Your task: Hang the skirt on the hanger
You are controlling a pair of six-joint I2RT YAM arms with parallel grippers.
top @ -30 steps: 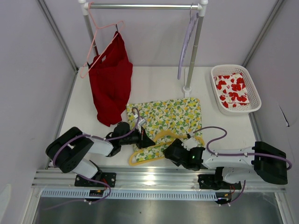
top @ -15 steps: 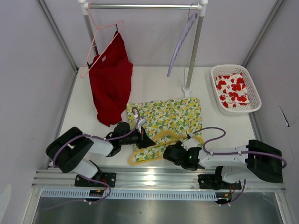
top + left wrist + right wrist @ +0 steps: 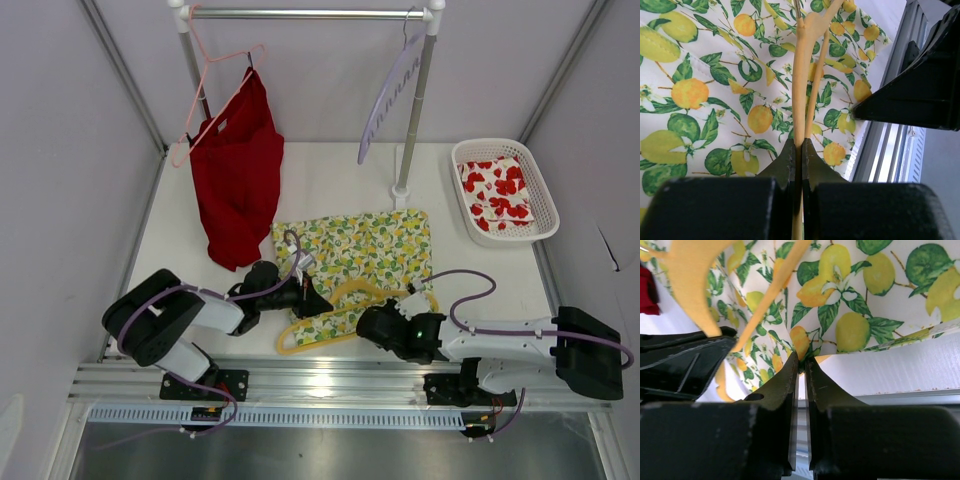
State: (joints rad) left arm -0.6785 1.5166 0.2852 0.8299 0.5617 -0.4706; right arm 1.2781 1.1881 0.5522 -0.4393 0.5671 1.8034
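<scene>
The lemon-print skirt (image 3: 362, 250) lies flat on the table, its near part under the yellow hanger (image 3: 352, 291). My left gripper (image 3: 316, 303) is shut on a hanger bar at the skirt's near left; the left wrist view shows the bar (image 3: 801, 75) clamped between the fingertips over the skirt (image 3: 705, 95). My right gripper (image 3: 368, 325) is shut on the skirt's near edge; in the right wrist view the fingertips (image 3: 801, 366) pinch the hem (image 3: 850, 315), with the hanger (image 3: 695, 275) above at left.
A red garment (image 3: 237, 175) hangs on a thin pink hanger (image 3: 215, 85) from the rail (image 3: 305, 14). A lavender hanger (image 3: 390, 95) hangs at the rail's right by the post. A white basket (image 3: 504, 191) with red-flowered cloth stands at the far right.
My right arm has shifted a little, and its gripper has just closed on the skirt's near edge. The lavender hanger has swung to the left. My left gripper has stayed put.
</scene>
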